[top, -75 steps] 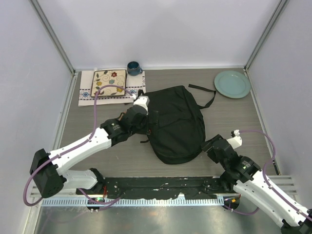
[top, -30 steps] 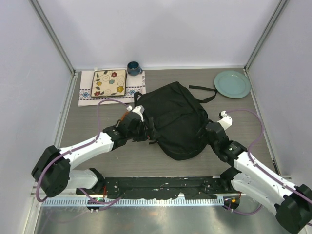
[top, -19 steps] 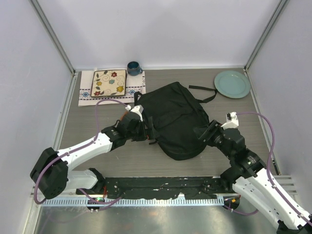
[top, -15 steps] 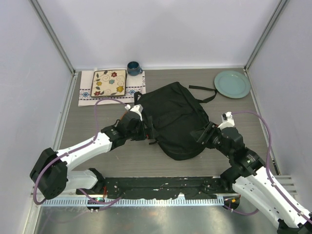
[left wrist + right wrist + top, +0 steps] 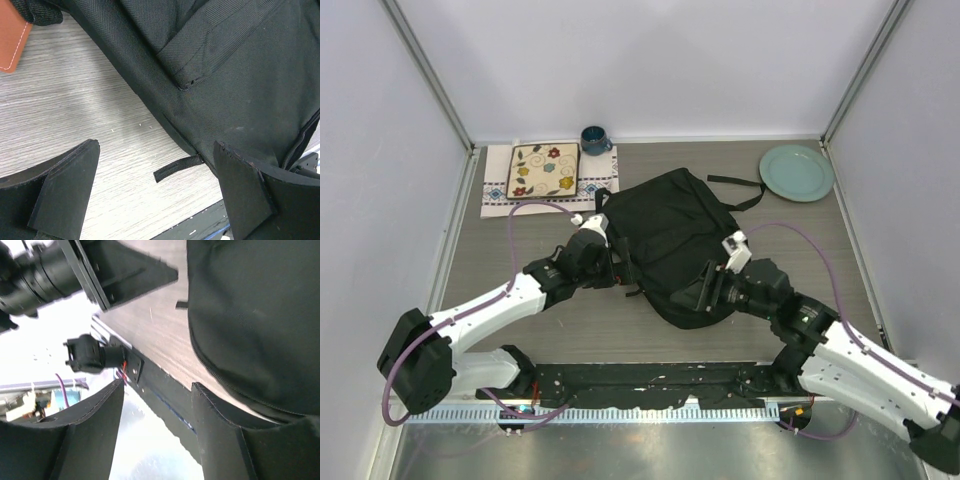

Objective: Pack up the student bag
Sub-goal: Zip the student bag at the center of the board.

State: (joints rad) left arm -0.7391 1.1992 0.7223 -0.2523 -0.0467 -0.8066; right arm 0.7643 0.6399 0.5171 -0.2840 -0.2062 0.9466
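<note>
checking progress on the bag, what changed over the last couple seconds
The right gripper swung left from the right side of the student bag to its near rounded end, jaws open. The left gripper drew back a little along its left edge, open. The bag shifted slightly away early on. Nothing is gripped. The plate, mug and patterned mat stayed put.

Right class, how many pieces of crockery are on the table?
2. A dark blue mug stands at the far edge, by the white cloth; a pale green plate lies in the far right corner. The student bag could hide more.
</note>
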